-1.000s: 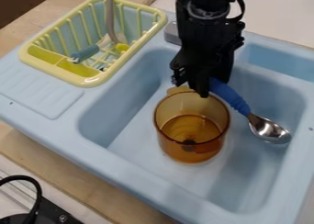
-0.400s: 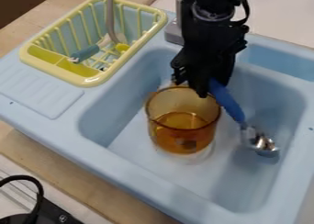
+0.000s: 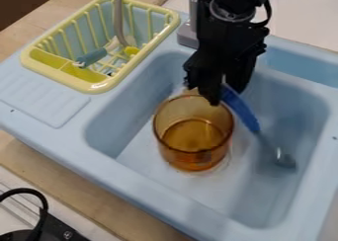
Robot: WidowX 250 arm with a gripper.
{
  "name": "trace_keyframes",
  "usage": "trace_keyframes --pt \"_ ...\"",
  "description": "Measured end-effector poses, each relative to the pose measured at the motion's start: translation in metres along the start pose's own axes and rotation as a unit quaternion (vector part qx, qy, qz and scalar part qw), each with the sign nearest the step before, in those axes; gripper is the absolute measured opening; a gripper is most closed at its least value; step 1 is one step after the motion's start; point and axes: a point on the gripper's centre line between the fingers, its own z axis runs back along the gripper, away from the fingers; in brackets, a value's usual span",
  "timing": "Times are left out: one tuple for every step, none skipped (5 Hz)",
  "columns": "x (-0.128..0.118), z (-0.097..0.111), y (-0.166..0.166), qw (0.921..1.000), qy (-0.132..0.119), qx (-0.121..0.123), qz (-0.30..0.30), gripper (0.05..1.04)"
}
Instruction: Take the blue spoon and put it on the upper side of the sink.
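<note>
The gripper [image 3: 211, 92] hangs over the back of the sink basin, above the far rim of an amber see-through cup [image 3: 192, 136]. It is opening around the blue spoon [image 3: 240, 107] near the upper end of the handle, which the black fingers partly hide. From there the spoon slants down to the right, outside the cup, with its metal bowl blurred low over the basin's right part. Whether the bowl touches the basin I cannot tell. The light blue sink [image 3: 109, 170] has its upper side behind the gripper, partly covered by the arm.
A yellow dish rack [image 3: 99, 86] with several utensils stands at the upper left, beside the ridged drainboard [image 3: 43, 99]. The grey faucet base [image 3: 188, 36] is just left of the arm. A black cable [image 3: 41, 205] curls at the lower left.
The gripper has shifted slightly right. The spoon's bowl has swung down and a little left, its handle now steeper. The cup has slid left and slightly back.
</note>
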Motion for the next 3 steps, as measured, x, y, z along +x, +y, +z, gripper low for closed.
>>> trace_keyframes --pt "-0.0003 0.0095 -0.0009 0.9999 0.004 -0.015 0.005 0.882" --pt "0.0024 0.0163 -0.0052 0.9993 0.002 -0.037 0.002 0.997" --pt "0.0027 0.0167 -0.0054 0.9993 0.002 -0.039 0.001 0.997"
